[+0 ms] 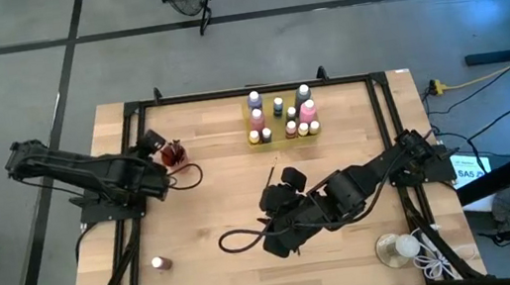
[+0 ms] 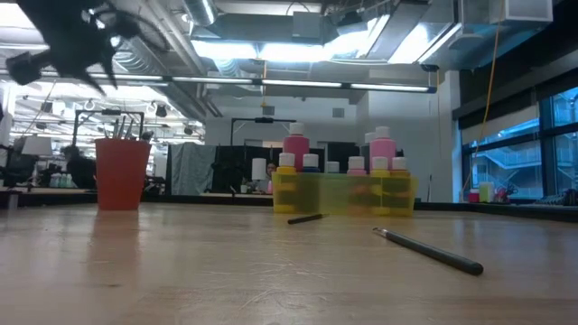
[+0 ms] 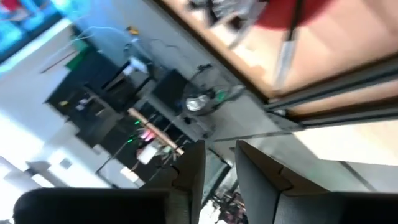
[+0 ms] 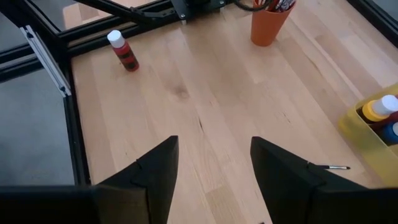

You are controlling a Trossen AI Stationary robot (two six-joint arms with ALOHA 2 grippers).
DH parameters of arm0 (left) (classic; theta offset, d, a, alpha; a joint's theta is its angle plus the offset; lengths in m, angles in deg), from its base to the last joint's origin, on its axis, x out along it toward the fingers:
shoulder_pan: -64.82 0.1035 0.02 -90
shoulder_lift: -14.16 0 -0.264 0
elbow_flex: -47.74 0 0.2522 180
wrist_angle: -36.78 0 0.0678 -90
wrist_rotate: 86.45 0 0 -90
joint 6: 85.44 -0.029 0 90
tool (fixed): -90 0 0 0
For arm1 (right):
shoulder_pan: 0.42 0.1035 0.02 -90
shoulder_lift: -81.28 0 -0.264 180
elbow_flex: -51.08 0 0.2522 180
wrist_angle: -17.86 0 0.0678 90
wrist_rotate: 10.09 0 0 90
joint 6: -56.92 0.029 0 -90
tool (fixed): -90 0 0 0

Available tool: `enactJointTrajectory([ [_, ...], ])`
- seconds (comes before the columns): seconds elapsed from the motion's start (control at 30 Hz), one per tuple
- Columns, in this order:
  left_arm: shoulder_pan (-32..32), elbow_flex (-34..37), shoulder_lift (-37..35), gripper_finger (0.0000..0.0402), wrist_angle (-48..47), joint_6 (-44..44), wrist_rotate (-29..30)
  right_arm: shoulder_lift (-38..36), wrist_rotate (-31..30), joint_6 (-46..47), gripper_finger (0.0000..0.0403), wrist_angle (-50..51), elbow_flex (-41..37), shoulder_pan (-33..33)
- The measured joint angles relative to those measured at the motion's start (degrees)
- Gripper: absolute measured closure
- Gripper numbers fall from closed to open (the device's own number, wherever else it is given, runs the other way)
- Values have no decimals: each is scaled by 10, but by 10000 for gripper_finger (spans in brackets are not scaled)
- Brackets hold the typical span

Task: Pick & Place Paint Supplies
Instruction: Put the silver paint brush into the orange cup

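High view first, reading from the left: the left gripper [image 1: 158, 148] hangs over the orange cup [image 1: 173, 154] near the table's left rail, and brush handles stand in that cup in the right wrist view, so some brushes look already stowed. Its fingers [image 3: 186, 180] show a narrow gap with nothing between them in its own wrist view; they appear slightly parted and hold nothing, which suits a brush just let go, though that is a judgement only. Toward the front left corner a small red bottle [image 1: 159, 263] with a white cap stands alone, well apart from everything else, and seems still to need collecting. Near the middle, the right gripper [image 1: 282, 244] hovers high over bare wood with its jaws standing wide and empty, as the right wrist view makes plain. A thin dark brush [image 2: 429, 251] lies on the table in the low view, and a shorter one [image 2: 305, 218] lies just before the yellow tray [image 2: 343, 194]; both remain to be picked up. At the back, that tray holds many white-capped bottles, pink, blue and yellow among them, so most of the bottle sorting looks done. By this reading the job is well past halfway, with the loose brushes and the lone red bottle left.
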Motion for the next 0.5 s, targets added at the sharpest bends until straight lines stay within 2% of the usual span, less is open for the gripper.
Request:
enactJointTrajectory([
  [0.13, -10, -47, 0, 316, 0, 0, 42, 0, 0, 0, 200, 0, 0, 0],
  [0.23, -11, -96, 0, 316, 0, 7, 44, 0, 0, 1, 200, 0, 0, 0],
  [0.3, -11, -131, 0, 315, 1, 45, 32, 0, 6, 2, 200, 1, 0, -1],
  [0.37, -11, -164, 0, 315, 0, 105, -3, 0, 12, 15, 200, 8, 0, -2],
  [0.5, -11, -218, 0, 315, 1, 185, -176, 0, 30, 56, 199, 39, 0, -6],
])
